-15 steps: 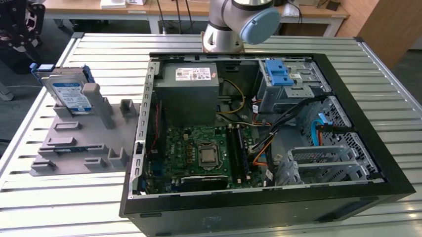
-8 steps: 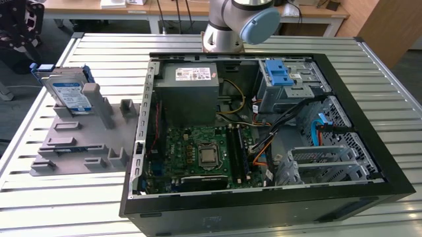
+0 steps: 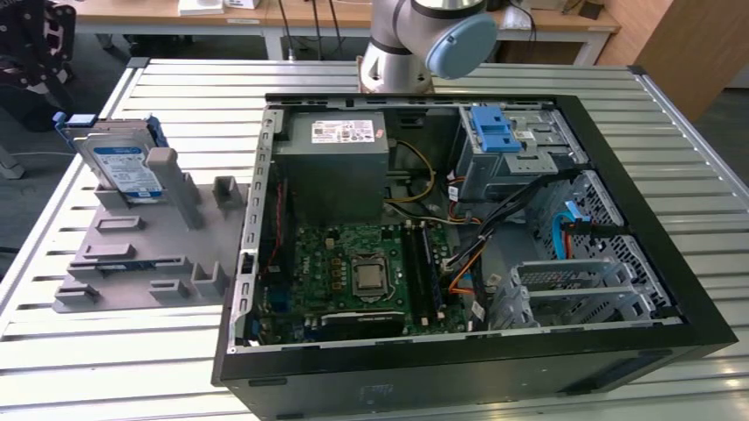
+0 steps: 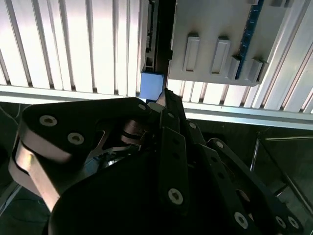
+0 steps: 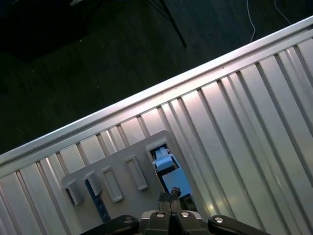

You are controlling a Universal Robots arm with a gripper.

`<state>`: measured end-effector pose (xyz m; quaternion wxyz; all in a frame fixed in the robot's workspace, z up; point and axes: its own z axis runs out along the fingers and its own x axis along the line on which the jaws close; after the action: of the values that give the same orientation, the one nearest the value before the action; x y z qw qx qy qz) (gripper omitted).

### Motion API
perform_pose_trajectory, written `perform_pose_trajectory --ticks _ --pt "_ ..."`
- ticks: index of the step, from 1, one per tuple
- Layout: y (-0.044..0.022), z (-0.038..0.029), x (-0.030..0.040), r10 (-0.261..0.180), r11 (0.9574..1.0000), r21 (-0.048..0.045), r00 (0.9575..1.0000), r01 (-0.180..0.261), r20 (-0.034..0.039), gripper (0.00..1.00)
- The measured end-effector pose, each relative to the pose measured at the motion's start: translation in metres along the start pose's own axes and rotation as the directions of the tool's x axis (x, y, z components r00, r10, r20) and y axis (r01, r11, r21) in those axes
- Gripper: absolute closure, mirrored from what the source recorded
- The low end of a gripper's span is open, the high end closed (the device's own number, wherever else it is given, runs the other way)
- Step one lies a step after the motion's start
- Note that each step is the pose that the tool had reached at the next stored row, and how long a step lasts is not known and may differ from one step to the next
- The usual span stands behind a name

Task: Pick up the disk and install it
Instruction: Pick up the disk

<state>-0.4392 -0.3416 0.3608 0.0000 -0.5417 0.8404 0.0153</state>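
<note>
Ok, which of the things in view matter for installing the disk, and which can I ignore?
For the job: disk, standing in grey holder; open computer case; drive cage with blue latch.
Just lying about: power supply, motherboard, cable bundle, slatted table.

**Robot arm and gripper, seen from outside and from the wrist.**
In the exterior view, the arm (image 3: pixel 398 53) rises as a grey column at the far side of the scene. It carries a round pale-blue joint cap (image 3: pixel 462 44) facing the exterior view's right, and its upper links leave the picture. In both wrist views, the gripper (image 5: pixel 168 196) (image 4: pixel 165 100) is black and seen from behind along its own axis. Its link bars (image 4: pixel 172 152), studded with silver pivot screws, converge towards the tip. The fingertips (image 5: pixel 163 197) appear to lie together with no gap visible and nothing held between them.
</note>
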Motion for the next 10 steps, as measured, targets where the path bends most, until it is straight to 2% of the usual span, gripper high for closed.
perform_pose_trajectory --ticks 5,10 --pt "0.0000 0.0009 0.0000 -0.080 0.9968 0.0016 0.9968 0.080 -0.0008 0.89" --pt "-0.0001 0.0017 0.0000 -0.147 0.9891 0.0054 0.9891 0.147 0.0009 0.89"
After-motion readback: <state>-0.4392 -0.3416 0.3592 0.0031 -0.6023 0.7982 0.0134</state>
